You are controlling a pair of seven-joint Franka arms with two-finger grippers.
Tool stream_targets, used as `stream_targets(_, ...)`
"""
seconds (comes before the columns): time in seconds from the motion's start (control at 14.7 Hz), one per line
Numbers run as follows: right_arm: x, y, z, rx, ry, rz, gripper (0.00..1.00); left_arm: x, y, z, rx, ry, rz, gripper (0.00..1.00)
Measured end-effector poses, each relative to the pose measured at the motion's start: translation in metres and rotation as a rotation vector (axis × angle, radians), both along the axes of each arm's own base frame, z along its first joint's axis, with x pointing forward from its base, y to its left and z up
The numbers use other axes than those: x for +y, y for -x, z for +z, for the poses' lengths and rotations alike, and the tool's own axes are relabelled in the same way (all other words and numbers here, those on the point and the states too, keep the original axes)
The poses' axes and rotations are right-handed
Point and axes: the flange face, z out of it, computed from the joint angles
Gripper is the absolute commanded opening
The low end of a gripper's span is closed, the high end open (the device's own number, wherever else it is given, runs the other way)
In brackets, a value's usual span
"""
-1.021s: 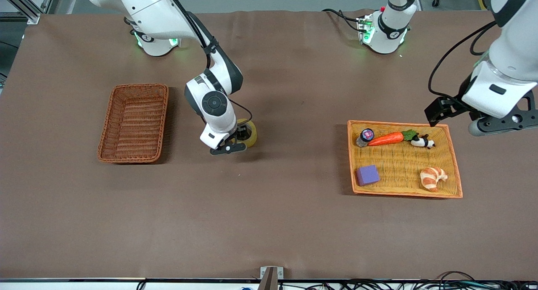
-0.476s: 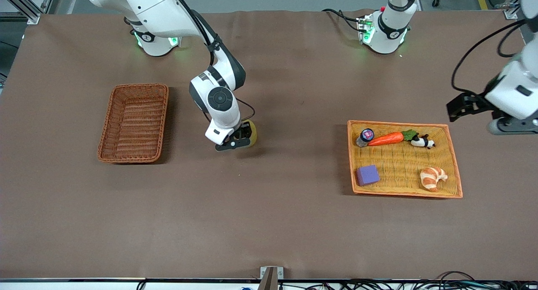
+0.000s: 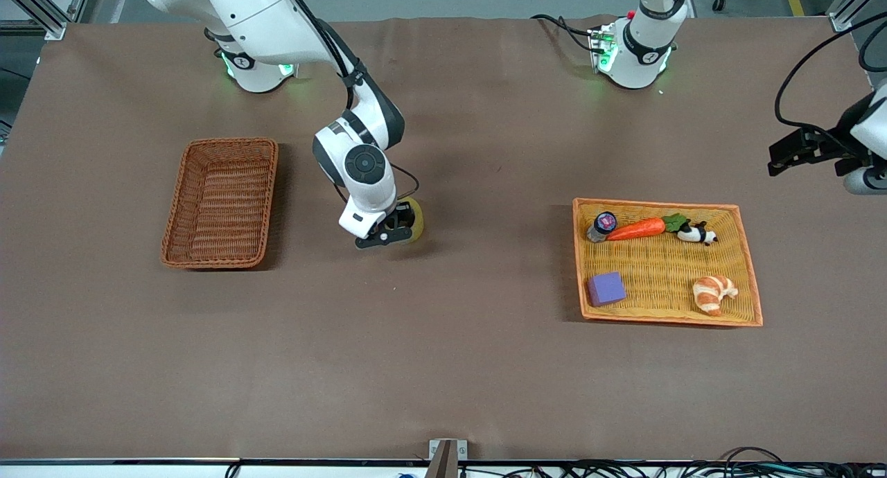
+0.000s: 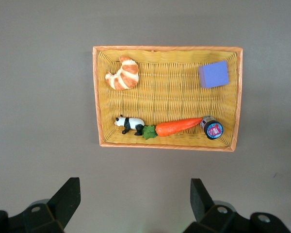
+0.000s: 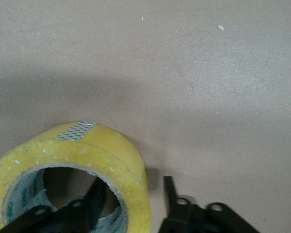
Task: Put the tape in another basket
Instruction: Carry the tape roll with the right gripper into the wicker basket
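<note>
The tape (image 3: 416, 218), a yellowish roll, lies on the table mid-way between the two containers; it also shows in the right wrist view (image 5: 87, 150). My right gripper (image 3: 395, 230) is down at the roll and closing (image 5: 134, 188): one finger is inside the grey core, the other outside the wall with a small gap. The reddish-brown wicker basket (image 3: 229, 143) stands empty toward the right arm's end. My left gripper (image 3: 786, 156) is open and empty (image 4: 133, 204), high in the air over the table at the left arm's end.
The shallow orange-yellow tray (image 3: 651, 204) toward the left arm's end, also in the left wrist view (image 4: 165, 48), holds a carrot (image 3: 636, 228), a croissant (image 3: 714, 293), a purple block (image 3: 606, 288), a toy panda (image 3: 696, 234) and a small bottle (image 3: 601, 226).
My left arm has drawn away from the tray toward the table's end. My right gripper has shifted slightly and settled over the tape's wall.
</note>
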Motion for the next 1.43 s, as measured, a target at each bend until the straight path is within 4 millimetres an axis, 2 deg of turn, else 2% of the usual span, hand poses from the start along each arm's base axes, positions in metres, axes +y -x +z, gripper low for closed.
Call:
stream_targets(0.27,0.000,-0.010,0.012,0.006,0.015,-0.051,0.00,-0.004,0.007,0.001,-0.010,-0.001,0.001,1.00)
stream_targets(0.41,0.002,-0.024,0.043,0.024,0.038,-0.102,0.00,-0.005,0.010,0.003,-0.013,-0.001,0.002,1.00)
stream_targets(0.54,-0.013,-0.041,0.092,0.039,0.051,-0.150,0.00,-0.003,0.013,0.005,-0.017,-0.002,0.006,1.00)
stream_targets(0.61,-0.033,-0.052,0.121,0.046,0.053,-0.174,0.00,-0.002,0.014,0.006,-0.017,-0.002,0.008,1.00)
stream_targets(0.68,-0.062,-0.063,0.150,0.057,0.054,-0.182,0.00,-0.002,0.014,0.006,-0.017,-0.002,0.008,1.00)
stream_targets(0.82,-0.136,-0.082,0.199,0.080,0.042,-0.170,0.01,-0.002,0.014,0.006,-0.016,-0.002,0.008,1.00)
stream_targets(0.88,-0.178,-0.089,0.216,0.088,0.030,-0.155,0.01,-0.002,0.014,0.006,-0.015,-0.002,0.008,1.00)
stream_targets(0.95,-0.217,-0.091,0.226,0.095,0.019,-0.140,0.01,-0.002,0.014,0.005,-0.015,-0.002,0.007,1.00)
stream_targets(1.02,-0.253,-0.090,0.228,0.107,0.011,-0.129,0.01,-0.003,0.015,0.005,-0.015,-0.002,0.007,1.00)
stream_targets(1.16,-0.309,-0.081,0.215,0.135,0.014,-0.099,0.01,-0.003,0.015,0.006,-0.015,-0.002,0.006,1.00)
stream_targets(1.43,-0.395,-0.054,0.164,0.129,-0.002,-0.031,0.02,-0.003,0.015,0.005,-0.015,-0.002,0.007,1.00)
